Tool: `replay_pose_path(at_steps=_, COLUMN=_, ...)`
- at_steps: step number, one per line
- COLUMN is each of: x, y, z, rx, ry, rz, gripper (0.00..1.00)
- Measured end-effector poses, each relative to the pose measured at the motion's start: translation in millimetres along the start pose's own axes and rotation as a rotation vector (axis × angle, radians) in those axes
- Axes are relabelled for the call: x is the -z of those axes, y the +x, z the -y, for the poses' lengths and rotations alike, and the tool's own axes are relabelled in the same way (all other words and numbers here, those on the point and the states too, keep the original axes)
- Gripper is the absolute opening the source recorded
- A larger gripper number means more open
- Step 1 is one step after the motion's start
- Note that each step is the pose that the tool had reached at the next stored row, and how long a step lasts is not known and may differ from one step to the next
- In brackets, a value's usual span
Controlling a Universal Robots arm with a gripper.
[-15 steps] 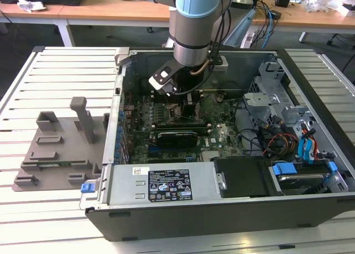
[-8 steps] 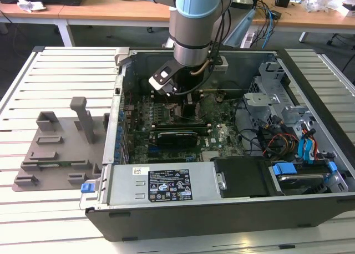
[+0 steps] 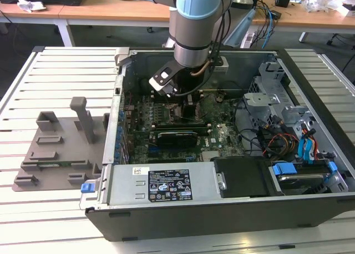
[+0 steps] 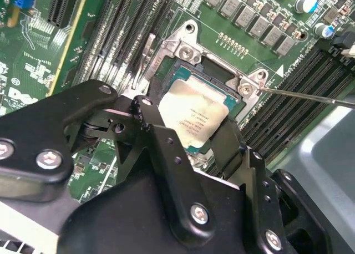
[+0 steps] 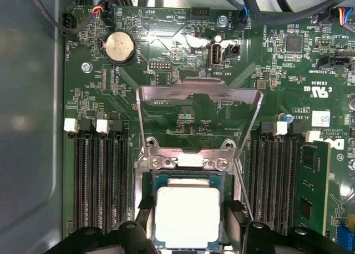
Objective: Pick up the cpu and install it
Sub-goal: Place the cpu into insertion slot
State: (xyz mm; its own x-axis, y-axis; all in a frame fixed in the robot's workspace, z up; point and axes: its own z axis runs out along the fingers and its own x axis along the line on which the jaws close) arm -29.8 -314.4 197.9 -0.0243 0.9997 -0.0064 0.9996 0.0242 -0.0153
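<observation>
Reaching deep into the open computer case (image 3: 222, 209) on the slatted worktop (image 3: 61, 71), grey tray (image 3: 55, 148) lying at the exterior view's left. Hemmed in by memory slots (image 5: 102, 176) on both sides (load plate (image 5: 198, 115) flipped up behind the socket (image 5: 188, 162)). Straddling the cpu (image 4: 193, 116) at opposite edges, fingers (image 4: 150, 118) not yet closed on it, right over the socket's opening.

Load plate (image 5: 199, 91) hinged upright — open room over cpu (image 5: 187, 215); memory slots (image 5: 100, 182) flank, lever rod (image 4: 310, 96) beside.
</observation>
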Motion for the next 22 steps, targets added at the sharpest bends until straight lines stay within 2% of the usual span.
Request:
replay_pose_path(at_steps=2, x=0.5, y=-0.1, z=-0.1, rx=0.0, ry=0.0001, rz=-0.0004, gripper=0.62)
replay_pose_path(at_steps=6, x=9.6, y=0.9, z=0.0, rx=0.0, ry=0.0, rz=-0.0004, gripper=0.62)
replay_pose_path(at_steps=7, x=13.6, y=1.8, z=0.0, rx=0.0, ry=0.0001, rz=-0.0004, gripper=0.61)
replay_pose_path(at_steps=9, x=16.6, y=2.2, z=0.0, rx=0.0, ry=0.0, rz=-0.0003, gripper=0.48)
replay_pose_path(at_steps=10, x=18.3, y=2.2, z=0.1, rx=0.0, ry=0.0, rz=-0.0002, gripper=0.36)
replay_pose_path(at_steps=11, x=19.4, y=2.2, z=0.1, rx=0.0, ry=0.0, rz=-0.0001, gripper=0.29)
replay_pose_path(at_steps=12, x=20.3, y=2.3, z=0.1, rx=0.0, ry=0.0001, rz=0.0001, gripper=0.29)
replay_pose_path(at_steps=15, x=25.6, y=2.4, z=0.2, rx=0.0, ry=0.0001, rz=0.0025, gripper=0.11)
replay_pose_path(at_steps=16, x=30.6, y=2.4, z=0.3, rx=0.0, ry=0.0001, rz=0.0042, gripper=0.11)
replay_pose_path(at_steps=22, x=41.4, y=2.4, z=0.4, rx=0.0, ry=0.0002, rz=0.0057, gripper=0.11)
